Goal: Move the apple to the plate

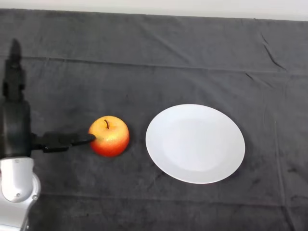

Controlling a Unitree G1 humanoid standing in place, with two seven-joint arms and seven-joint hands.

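Observation:
A red and yellow apple (109, 135) stands upright on the dark cloth, a little left of a white plate (195, 143). The plate has nothing on it. My left hand (15, 120) is at the left edge of the view, to the left of the apple. Its thumb (67, 141) sticks out to the right and its tip is above the apple's left side. Its fingers (13, 72) point straight away from me, far from the apple. The hand is open and holds nothing.
The dark cloth (192, 57) covers the whole table, with a few creases at the far right. A pale strip runs along the far edge of the table.

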